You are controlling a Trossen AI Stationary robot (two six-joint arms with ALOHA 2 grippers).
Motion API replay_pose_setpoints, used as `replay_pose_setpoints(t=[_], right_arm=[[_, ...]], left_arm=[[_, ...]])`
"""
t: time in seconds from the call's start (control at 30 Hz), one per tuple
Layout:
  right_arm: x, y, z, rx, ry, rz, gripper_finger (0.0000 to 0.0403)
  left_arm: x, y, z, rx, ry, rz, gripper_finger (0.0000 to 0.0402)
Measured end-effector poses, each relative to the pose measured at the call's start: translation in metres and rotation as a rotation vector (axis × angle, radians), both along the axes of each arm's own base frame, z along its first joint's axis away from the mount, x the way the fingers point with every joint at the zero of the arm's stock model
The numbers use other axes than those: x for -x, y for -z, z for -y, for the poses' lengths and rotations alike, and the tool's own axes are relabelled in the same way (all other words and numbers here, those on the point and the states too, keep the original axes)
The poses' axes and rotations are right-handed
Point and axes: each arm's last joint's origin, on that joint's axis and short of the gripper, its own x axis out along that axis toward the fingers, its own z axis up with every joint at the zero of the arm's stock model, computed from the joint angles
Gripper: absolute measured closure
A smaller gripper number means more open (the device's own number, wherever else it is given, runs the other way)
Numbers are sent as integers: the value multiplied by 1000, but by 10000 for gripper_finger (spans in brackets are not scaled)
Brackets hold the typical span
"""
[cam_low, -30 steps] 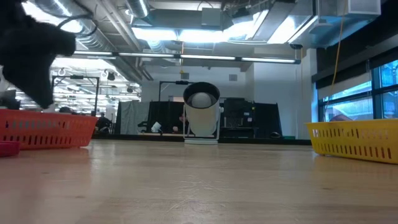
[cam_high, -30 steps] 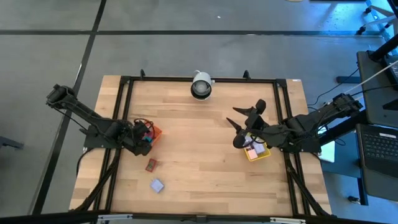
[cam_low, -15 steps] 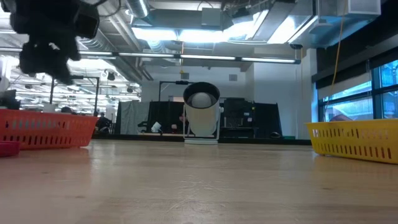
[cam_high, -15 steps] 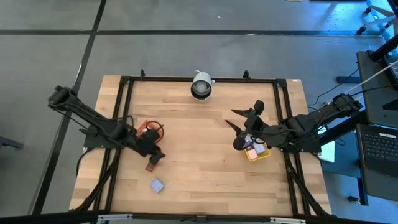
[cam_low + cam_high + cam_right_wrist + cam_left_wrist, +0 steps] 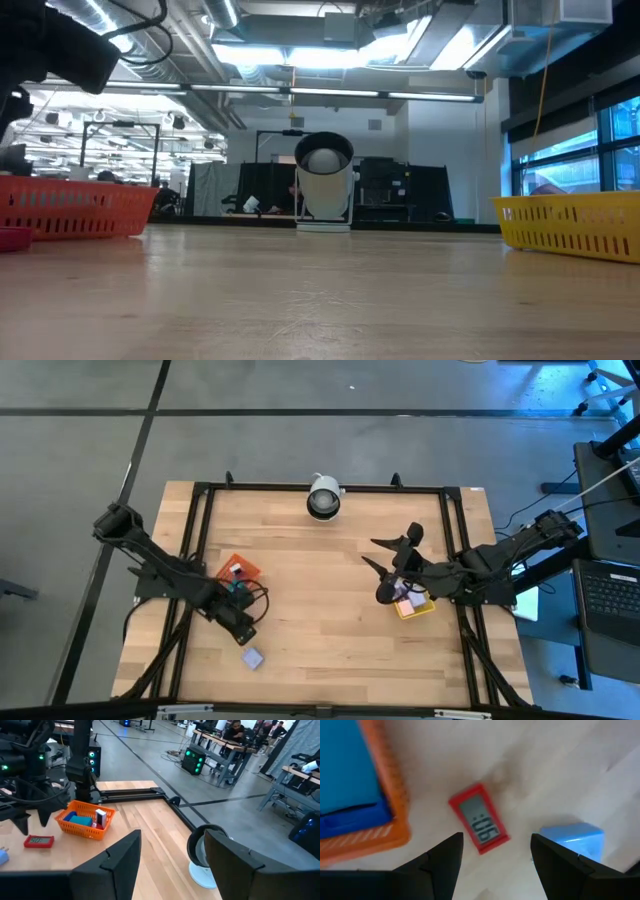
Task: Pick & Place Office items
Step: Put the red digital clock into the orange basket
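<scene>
A small red office item with a grey number display (image 5: 479, 818) lies flat on the wood. My left gripper (image 5: 497, 862) hangs open just above it, pointing down, with a finger on either side and touching nothing. In the high view the left gripper (image 5: 241, 626) covers that item. A light blue block (image 5: 572, 837) lies beside it, showing lavender (image 5: 252, 658) from above. The orange tray (image 5: 238, 571) holds blue and red items. My right gripper (image 5: 373, 553) waits open and raised beside the yellow tray (image 5: 414, 605), which holds several items.
A white lamp on a round base (image 5: 322, 498) stands at the middle of the far edge. A black frame rail (image 5: 300, 487) runs around the table. The orange tray (image 5: 75, 208) and the yellow tray (image 5: 570, 225) sit at opposite sides, with bare wood between them.
My left gripper has left the orange tray and gone toward the table's near edge, tipping to point more steeply down. It now stands over the red item. The items on the table have stayed where they were.
</scene>
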Motion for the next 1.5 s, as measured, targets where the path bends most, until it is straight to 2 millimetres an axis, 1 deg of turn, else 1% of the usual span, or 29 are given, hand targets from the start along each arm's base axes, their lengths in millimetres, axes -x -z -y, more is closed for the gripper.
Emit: replay_pose_setpoints(t=[0.1,0.37,0.73,1.0,1.23,1.5], right_arm=[[0,0,0,-1,-7,-4,186],[0,1,0,-1,-24,-19,186],[1,2,-2,1,-56,-30,186],[3,2,-8,4,-83,-32,186],[6,2,-14,4,-108,-31,186],[6,2,-15,15,-113,-35,186]], left_arm=[[-5,-2,3,-17,8,-33,173],[-11,10,10,13,-2,-120,171],[-13,12,8,-37,-70,-95,169],[-16,25,10,-51,-79,-155,169],[-18,30,10,-65,-85,-171,169],[-22,43,11,-95,-92,-209,169]])
